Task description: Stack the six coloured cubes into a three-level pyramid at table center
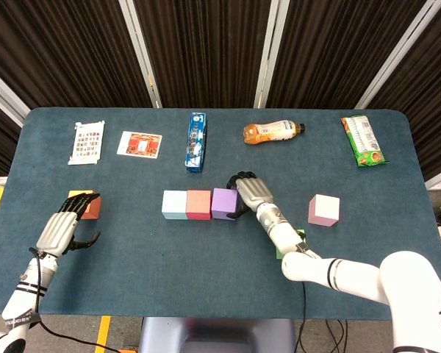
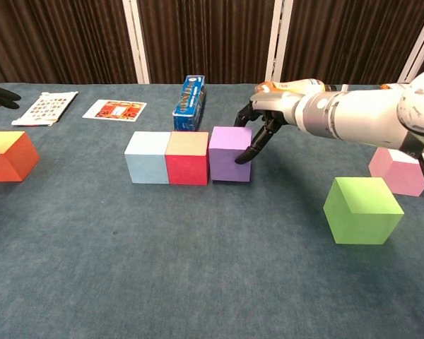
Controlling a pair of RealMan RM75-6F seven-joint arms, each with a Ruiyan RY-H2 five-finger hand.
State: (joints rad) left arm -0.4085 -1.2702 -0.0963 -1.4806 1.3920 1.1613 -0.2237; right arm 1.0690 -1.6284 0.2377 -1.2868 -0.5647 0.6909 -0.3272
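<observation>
Three matte cubes in a row at table centre, faces touching: pale blue cube [image 2: 148, 157], then red cube [image 2: 188, 158], then purple cube [image 2: 230, 153] at the end of the row toward the right arm. Right hand [image 2: 263, 121] clamped on the purple cube, dark thumb on its near side and fingers behind, the cube resting on the dark teal felt-covered table [image 2: 198, 268].

Beyond the purple cube, toward the right arm: lime green cube [image 2: 362, 210], nearer the front edge and partly hidden under the forearm in the head view, and pale pink cube [image 1: 323, 209] further out, both well apart from the row.

Far on the other side of the row, orange cube [image 1: 89, 204] just beside the left hand [image 1: 60, 229]; fingers apart, holding nothing, fingertips near the cube, contact not clear.

Behind the row, blue rectangular carton [image 1: 196, 141] lying flat near the far edge.
</observation>
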